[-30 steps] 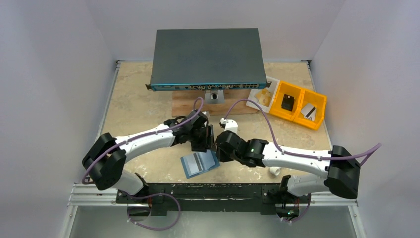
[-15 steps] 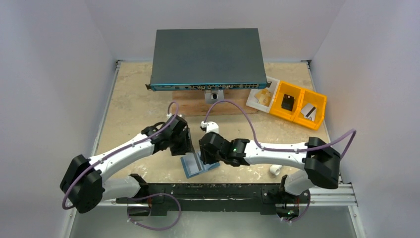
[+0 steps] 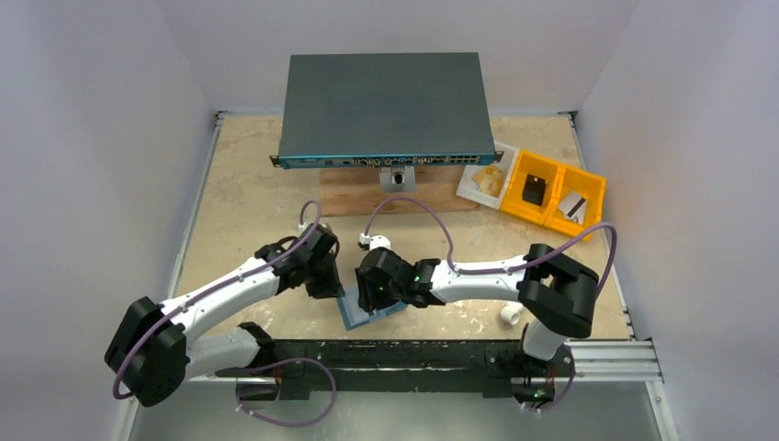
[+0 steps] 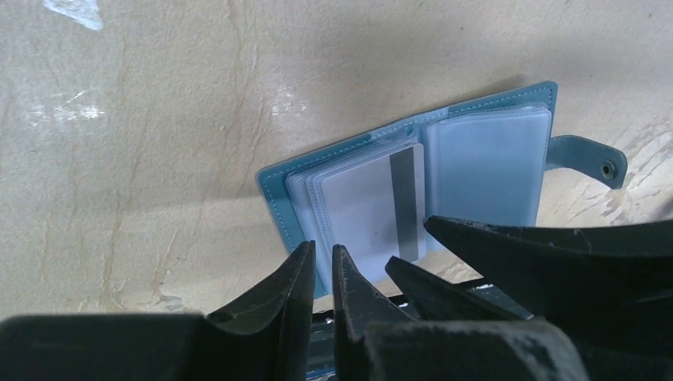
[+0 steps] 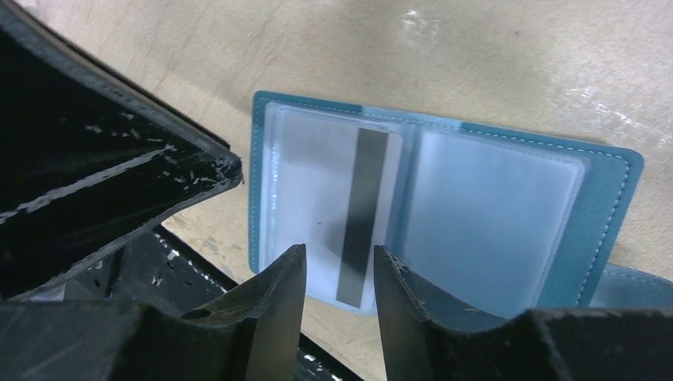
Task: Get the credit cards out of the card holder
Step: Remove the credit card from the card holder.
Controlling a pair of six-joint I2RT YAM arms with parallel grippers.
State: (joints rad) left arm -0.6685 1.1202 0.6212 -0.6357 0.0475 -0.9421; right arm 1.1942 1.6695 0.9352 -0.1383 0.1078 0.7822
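Note:
The steel-blue card holder (image 3: 352,314) lies open near the table's front edge, partly under my right gripper (image 3: 369,305). It shows partly in the left wrist view (image 4: 278,190) and the right wrist view (image 5: 611,182). A pale credit card (image 5: 317,198) with a dark stripe sits in its left clear sleeve, also seen in the left wrist view (image 4: 361,206). My right gripper (image 5: 340,250) is open a little and empty, just above the card's near edge. My left gripper (image 4: 321,248) is shut and empty at the holder's left far corner.
A large dark grey box (image 3: 381,106) stands at the back on a wooden board (image 3: 354,197). Yellow bins (image 3: 551,193) and a white tray (image 3: 485,179) sit back right. A small white piece (image 3: 510,317) lies by the front rail (image 3: 413,354).
Both grippers have moved left and toward the front edge. The right gripper now hovers over the holder. The left gripper has come down to the holder's left side.

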